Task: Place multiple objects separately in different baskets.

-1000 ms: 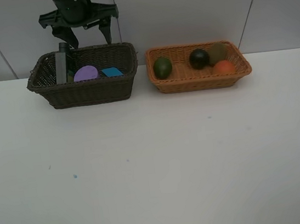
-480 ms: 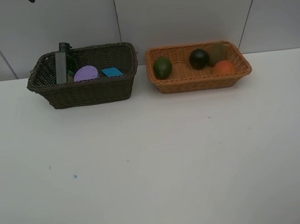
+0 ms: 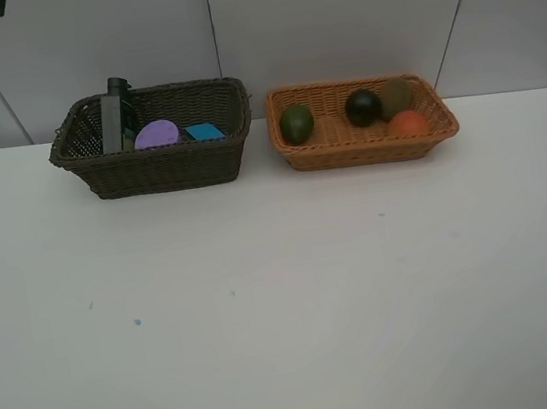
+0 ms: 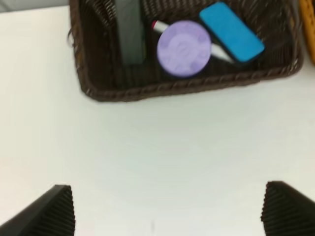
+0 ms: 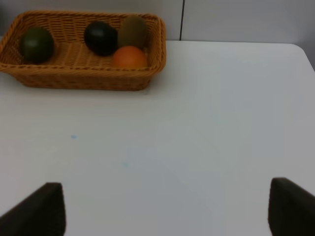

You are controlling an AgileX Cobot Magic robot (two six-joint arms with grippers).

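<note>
White table seen from high up, with two wicker baskets side by side near its far edge. Landmark: dark brown basket, the deeper one, toward the left. Just to its right, apart by a narrow gap: shallower orange-tan basket.

Inside the dark brown basket: dark green bottle lying tilted front to back near the left end, neck poking above the rim; purple-lidded tub beside the bottle, near the middle; blue eraser to the right of the tub. From the left wrist view, white marker lying partly under the tub and the eraser, red tip showing beside the bottle.

Inside the orange-tan basket: green oval fruit at the end nearest the dark brown basket; dark mangosteen farther right; brown kiwi beyond that, touching the mangosteen; orange-red peach just in front of the kiwi, at the end farthest from the dark brown basket.

Left gripper spread wide, empty, over bare table in front of the dark brown basket. Right gripper likewise spread wide, holding nothing, over bare table in front of the orange-tan basket, well right of the dark brown one.
</note>
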